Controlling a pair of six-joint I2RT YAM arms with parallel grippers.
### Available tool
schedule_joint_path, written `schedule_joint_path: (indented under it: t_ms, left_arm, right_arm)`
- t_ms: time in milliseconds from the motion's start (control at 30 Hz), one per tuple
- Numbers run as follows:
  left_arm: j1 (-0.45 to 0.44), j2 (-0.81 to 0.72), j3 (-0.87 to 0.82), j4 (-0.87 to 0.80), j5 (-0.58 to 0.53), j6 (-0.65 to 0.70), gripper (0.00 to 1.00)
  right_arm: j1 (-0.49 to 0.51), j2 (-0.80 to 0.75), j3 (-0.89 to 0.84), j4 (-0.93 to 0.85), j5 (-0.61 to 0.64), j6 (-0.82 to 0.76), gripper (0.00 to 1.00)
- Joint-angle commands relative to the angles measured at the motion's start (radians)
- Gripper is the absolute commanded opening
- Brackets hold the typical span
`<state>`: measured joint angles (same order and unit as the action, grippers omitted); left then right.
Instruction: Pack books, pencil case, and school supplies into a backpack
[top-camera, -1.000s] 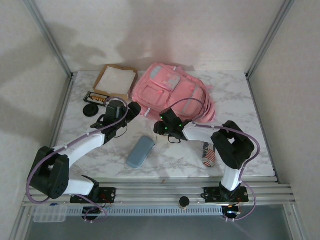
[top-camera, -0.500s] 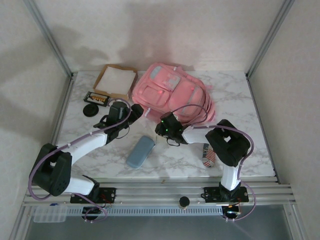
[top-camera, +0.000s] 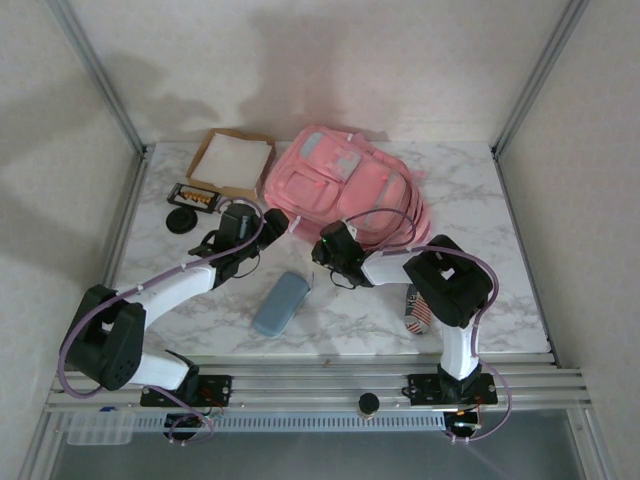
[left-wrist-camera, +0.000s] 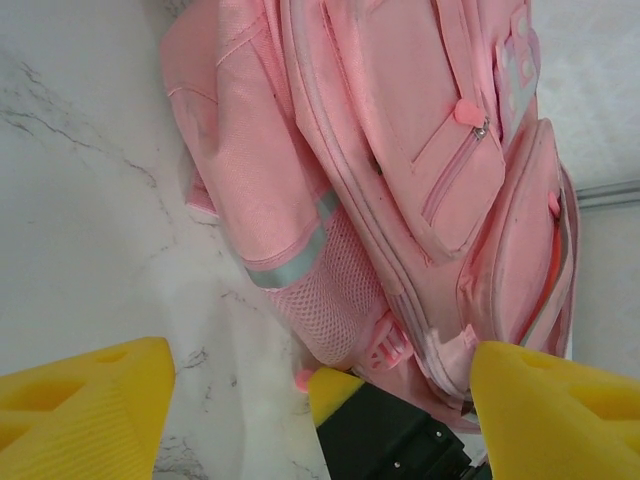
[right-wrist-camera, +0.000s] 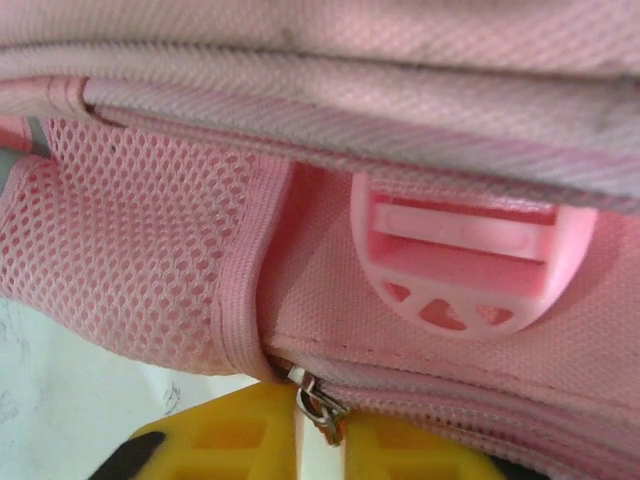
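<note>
The pink backpack (top-camera: 340, 185) lies flat at the back middle of the table. My right gripper (top-camera: 322, 243) is at its near left edge. In the right wrist view its yellow pads (right-wrist-camera: 230, 440) are almost together, with the metal zipper pull (right-wrist-camera: 320, 408) at the gap between them, below a mesh side pocket (right-wrist-camera: 130, 260) and a pink buckle (right-wrist-camera: 465, 270). My left gripper (top-camera: 272, 220) is open just left of the backpack (left-wrist-camera: 400, 150), and its wide-set fingers (left-wrist-camera: 80, 400) frame the right gripper (left-wrist-camera: 400, 435). A blue-grey pencil case (top-camera: 280, 303) lies nearer the front. The books are out of view.
At the back left stands a shallow cardboard tray (top-camera: 232, 163) with a white sheet. In front of it are a small black holder with pencils (top-camera: 192, 195) and a black round object (top-camera: 180, 220). A small flag-patterned item (top-camera: 418, 308) lies by the right arm.
The right gripper has moved slightly toward the backpack and is still closing its jaws at the zipper pull. The left gripper has barely moved.
</note>
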<state>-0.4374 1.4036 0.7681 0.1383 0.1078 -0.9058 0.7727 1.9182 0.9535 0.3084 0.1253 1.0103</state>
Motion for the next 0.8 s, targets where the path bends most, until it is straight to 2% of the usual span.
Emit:
schedule_joint_path:
  t_ms: [0,233,333,633,767]
  left_arm:
    - [-0.01,0.004,0.014,0.011,-0.02,0.016,0.78]
    - [-0.037,0.012,0.012,0.04,-0.03,-0.023,0.79]
    - [-0.062,0.046,0.016,0.068,-0.03,-0.059,0.78]
    - [-0.127,0.186,0.022,0.18,-0.084,-0.222,0.66]
    - [-0.139,0.277,0.043,0.275,-0.055,-0.27,0.62]
  right_arm:
    - [-0.008,-0.009,0.013,0.039,0.056,-0.031,0.13]
    - [-0.009,-0.059,0.03,-0.005,0.074,-0.099,0.03]
    - [-0.007,-0.091,0.038,-0.055,0.06,-0.13,0.02]
    - [-0.009,-0.176,0.029,-0.19,0.007,-0.195,0.0]
    - [-0.009,-0.174,0.044,-0.218,-0.021,-0.21,0.0]
